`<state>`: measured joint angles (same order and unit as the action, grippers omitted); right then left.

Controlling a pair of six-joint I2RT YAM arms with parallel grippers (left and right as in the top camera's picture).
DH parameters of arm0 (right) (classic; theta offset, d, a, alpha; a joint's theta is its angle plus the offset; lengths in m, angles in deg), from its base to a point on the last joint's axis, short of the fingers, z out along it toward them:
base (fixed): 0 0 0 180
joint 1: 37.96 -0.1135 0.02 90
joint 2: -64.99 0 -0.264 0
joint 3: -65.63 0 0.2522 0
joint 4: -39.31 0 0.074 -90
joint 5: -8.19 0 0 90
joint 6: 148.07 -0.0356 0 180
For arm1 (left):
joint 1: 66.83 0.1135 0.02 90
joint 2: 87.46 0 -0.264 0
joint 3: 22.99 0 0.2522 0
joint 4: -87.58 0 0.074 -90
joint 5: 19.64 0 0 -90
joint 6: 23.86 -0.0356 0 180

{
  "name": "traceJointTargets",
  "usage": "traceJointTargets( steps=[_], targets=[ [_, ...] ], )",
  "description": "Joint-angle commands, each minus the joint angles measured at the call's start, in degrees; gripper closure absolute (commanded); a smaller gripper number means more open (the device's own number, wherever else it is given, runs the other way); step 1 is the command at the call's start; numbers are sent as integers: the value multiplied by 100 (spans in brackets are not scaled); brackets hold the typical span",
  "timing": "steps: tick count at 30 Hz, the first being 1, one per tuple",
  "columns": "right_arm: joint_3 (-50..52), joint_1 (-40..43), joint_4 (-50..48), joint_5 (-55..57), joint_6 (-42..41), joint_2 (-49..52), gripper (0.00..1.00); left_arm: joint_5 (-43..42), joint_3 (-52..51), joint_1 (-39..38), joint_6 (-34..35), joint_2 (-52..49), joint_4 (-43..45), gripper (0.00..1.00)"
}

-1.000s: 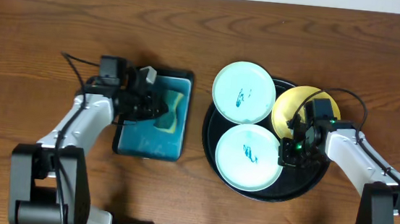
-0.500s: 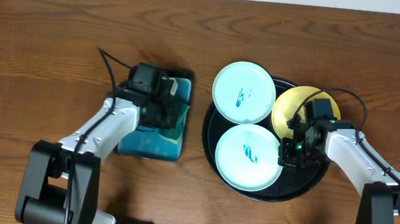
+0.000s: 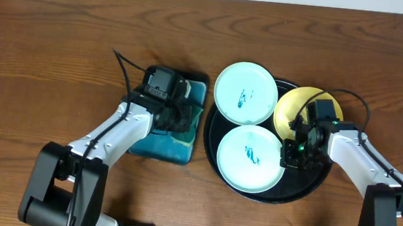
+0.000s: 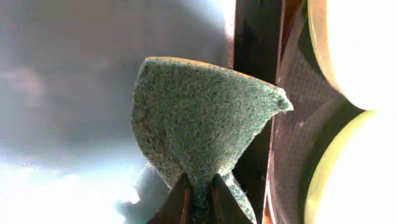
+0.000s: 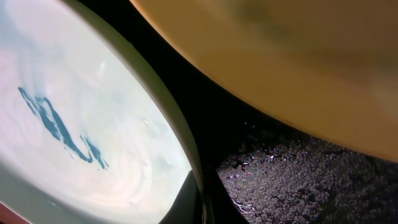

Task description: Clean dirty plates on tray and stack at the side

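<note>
The near mint plate is lying on the black tray with its teal scribble unwiped. The right claw is clenching on the part of its rim closest to that arm, probably to steady the plate against the rubbing to come. Just beside this claw, on its far side, the yellow plate is sitting with its edge riding above the tray floor. Beyond that, the second mint plate is overhanging the tray's far rim, also marked. Nothing is standing stacked at the side, so I judge the cleaning barely begun.

The left claw is grasping the green sponge by its pinched middle. The broad scouring face is fanning out ahead of the fingertips, free to press flat on a plate. The small teal tray is lying beneath this claw. The black tray's edge and two plate rims are showing close on one side, so the sponge is near the plates but not touching them.
</note>
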<state>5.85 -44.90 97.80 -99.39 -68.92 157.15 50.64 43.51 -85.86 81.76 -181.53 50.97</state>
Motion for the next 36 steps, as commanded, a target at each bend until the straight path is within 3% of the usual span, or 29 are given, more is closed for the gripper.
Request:
traceJointTargets(
  steps=[1,6,15,25,27,31,36],
  targets=[
    [-35,-66,-13,-92,61,22,99,-59,-4,-20,562,-24,39,93],
    [-35,-66,-11,-90,61,22,99,-271,-4,-66,1019,-24,83,92],
    [-35,-66,-11,-90,63,22,99,-249,-4,-251,1021,-24,111,93],
    [-35,-66,2,-90,66,22,99,-184,28,308,1001,520,92,92],
    [-35,-66,2,-90,66,22,99,-459,28,520,940,654,98,92],
    [-35,-66,-2,-87,70,22,99,-2100,26,1102,-83,715,223,93],
    [-35,-66,2,-87,129,22,99,-3279,11,1738,-1113,715,205,93]
  ],
)
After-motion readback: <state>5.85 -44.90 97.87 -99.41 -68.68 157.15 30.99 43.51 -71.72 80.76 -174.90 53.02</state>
